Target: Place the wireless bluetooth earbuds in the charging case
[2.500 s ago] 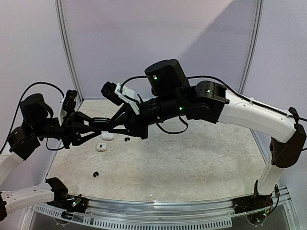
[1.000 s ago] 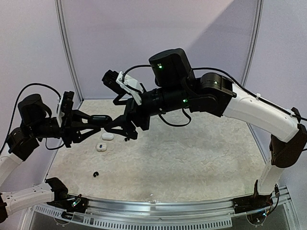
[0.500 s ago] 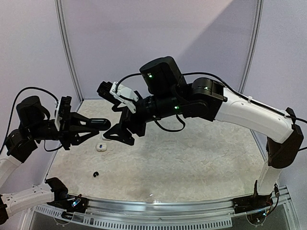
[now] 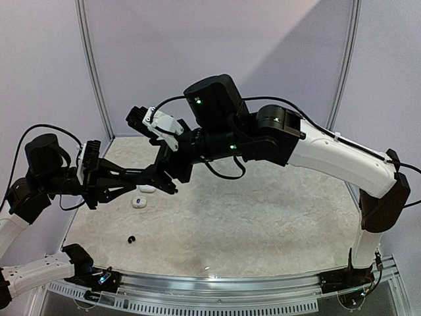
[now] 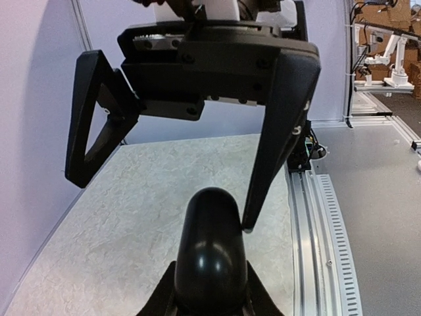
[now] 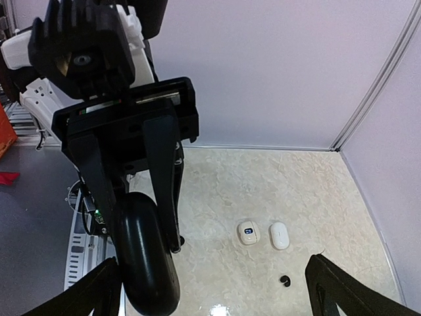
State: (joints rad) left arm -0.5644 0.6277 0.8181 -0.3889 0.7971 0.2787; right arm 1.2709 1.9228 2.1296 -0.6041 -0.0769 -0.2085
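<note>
My left gripper [image 4: 135, 179] is shut on a glossy black pebble-shaped charging case [image 5: 210, 253], held above the table's left side. In the right wrist view the same case [image 6: 148, 260] sits between the left gripper's fingers [image 6: 166, 178]. My right gripper [image 5: 161, 201] is open wide and faces it, one finger on each side of the case's tip, the nearer fingertip [image 5: 247, 226] just beside it. Two black earbuds lie on the table; from the top view a black earbud [image 4: 131, 239] shows near the front left. No white earbuds are in view.
Two small pale cases lie side by side on the marbled table under the grippers: one with a blue mark [image 6: 248, 232] and a plain white one [image 6: 279, 235]. White walls [image 4: 92, 72] close off the left and back. A metal rail [image 5: 322, 224] runs along the near edge.
My right gripper has opened wide, so its open fingers now straddle the black case. The left gripper has kept its hold and barely moved.
</note>
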